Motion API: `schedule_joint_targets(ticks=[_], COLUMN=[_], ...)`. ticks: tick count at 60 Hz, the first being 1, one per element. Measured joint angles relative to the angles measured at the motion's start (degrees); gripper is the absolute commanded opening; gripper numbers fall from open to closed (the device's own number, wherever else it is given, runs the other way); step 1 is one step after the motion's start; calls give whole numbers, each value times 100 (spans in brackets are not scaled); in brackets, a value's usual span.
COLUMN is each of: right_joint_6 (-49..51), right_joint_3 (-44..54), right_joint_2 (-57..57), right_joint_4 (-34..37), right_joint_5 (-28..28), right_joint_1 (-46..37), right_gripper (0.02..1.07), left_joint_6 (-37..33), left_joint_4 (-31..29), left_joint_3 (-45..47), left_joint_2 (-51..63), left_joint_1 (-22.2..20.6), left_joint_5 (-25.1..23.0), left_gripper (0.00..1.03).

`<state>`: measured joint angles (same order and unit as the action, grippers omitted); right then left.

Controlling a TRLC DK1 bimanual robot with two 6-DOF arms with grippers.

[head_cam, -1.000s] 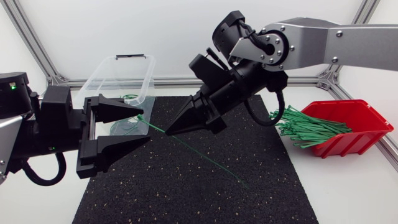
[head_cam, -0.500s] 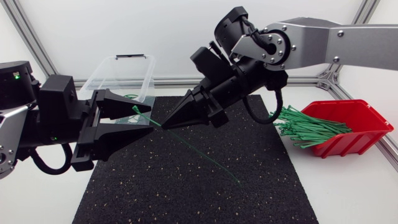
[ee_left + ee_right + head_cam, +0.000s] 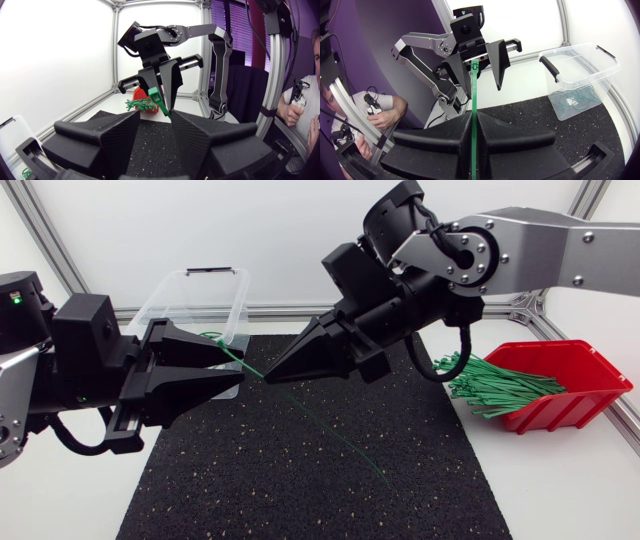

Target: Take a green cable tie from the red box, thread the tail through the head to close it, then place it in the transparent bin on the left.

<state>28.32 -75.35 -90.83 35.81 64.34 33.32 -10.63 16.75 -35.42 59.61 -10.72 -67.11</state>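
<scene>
Over speckled mat point(image 3: 300, 490), right claw point(image 3: 268, 377) pinches slim green tie point(image 3: 330, 432).

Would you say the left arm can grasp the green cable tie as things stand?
Probably yes: the right gripper holds the green cable tie out, its end between the open jaws of the left gripper.

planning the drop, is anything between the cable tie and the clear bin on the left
Only the left hand: its open fingers sit at the near end of the transparent bin, around the tip of the cable tie that the right hand grips. Nothing else visible lies between the tie and the bin.
</scene>
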Motion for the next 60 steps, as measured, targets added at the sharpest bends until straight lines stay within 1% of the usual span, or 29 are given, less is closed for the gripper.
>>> schedule_joint_targets(ticks=[15,24,41,60], right_joint_6=[-136,-136,-271,-315], right_joint_3=[111,111,264,323], right_joint_2=[0,0,57,199], right_joint_4=[-153,-157,-435,-496], right_joint_5=[2,2,177,321], right_joint_1=[87,87,31,-50], right_gripper=[8,8,8,8], left_joint_6=[70,155,168,186], left_joint_4=[28,98,118,120], left_joint_3=[0,0,0,2], left_joint_2=[-103,-151,-151,-225], left_joint_1=[-22,-79,-146,-146], left_joint_5=[-61,-103,-105,-105], left_gripper=[38,25,24,25])
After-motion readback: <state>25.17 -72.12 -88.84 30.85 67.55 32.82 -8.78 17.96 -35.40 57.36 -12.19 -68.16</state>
